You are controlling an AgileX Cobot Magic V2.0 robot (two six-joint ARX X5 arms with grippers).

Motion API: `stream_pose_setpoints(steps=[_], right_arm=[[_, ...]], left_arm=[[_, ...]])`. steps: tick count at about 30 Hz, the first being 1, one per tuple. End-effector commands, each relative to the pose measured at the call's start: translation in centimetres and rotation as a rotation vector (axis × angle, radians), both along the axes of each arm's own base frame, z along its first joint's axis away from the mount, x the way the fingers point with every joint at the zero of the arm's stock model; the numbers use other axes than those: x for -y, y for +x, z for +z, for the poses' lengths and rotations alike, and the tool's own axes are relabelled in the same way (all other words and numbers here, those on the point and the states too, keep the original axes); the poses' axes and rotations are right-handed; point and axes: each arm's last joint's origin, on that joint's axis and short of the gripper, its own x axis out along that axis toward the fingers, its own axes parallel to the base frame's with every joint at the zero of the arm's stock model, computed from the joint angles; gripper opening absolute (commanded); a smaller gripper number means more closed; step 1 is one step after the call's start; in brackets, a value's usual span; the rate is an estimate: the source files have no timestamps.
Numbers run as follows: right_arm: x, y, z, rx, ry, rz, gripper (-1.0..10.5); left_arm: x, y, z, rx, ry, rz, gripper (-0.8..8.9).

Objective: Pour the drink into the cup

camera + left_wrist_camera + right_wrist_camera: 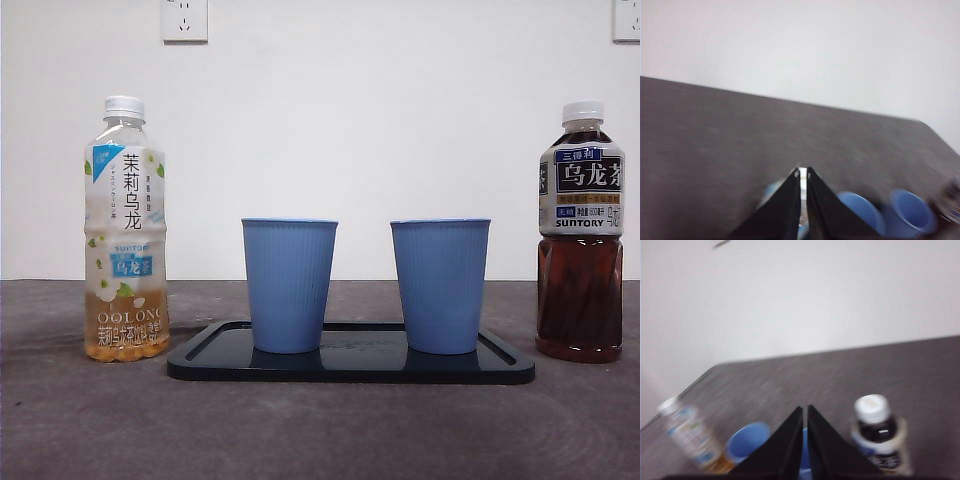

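Note:
Two blue ribbed cups stand upright side by side on a black tray (350, 368): the left cup (289, 285) and the right cup (440, 285). Left of the tray is a pale jasmine oolong bottle (125, 235), low on liquid and white-capped. A dark oolong tea bottle (581, 235), also capped, is to the right of the tray. Neither arm shows in the front view. My left gripper (803, 172) is shut and empty, high above the cups (860, 210). My right gripper (805, 409) is shut and empty, above the dark bottle (879, 437), a cup (746, 441) and the pale bottle (690, 437).
The dark grey table (320, 430) runs back to a white wall with two sockets (184, 18) high up. Both bottles stand on the bare table, a little apart from the tray's ends.

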Motion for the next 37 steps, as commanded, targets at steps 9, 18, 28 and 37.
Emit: stream_pose_setpoints(steps=[9, 18, 28, 37], right_arm=[[-0.7, 1.8, 1.7, -0.076, -0.138, 0.251, 0.1], [-1.2, 1.8, 1.1, -0.1, -0.203, 0.31, 0.1], [-1.2, 1.9, 1.0, -0.106, -0.203, 0.299, 4.0], [-1.2, 1.9, 1.0, -0.131, -0.167, 0.3, 5.3]], left_arm=[[2.6, 1.3, 1.2, -0.115, 0.077, -0.394, 0.17], [3.4, 1.0, 1.5, -0.071, 0.089, -0.469, 0.3], [3.4, 1.0, 1.5, -0.068, 0.089, -0.468, 3.17], [3.4, 1.0, 1.5, -0.068, 0.088, -0.467, 5.1]])
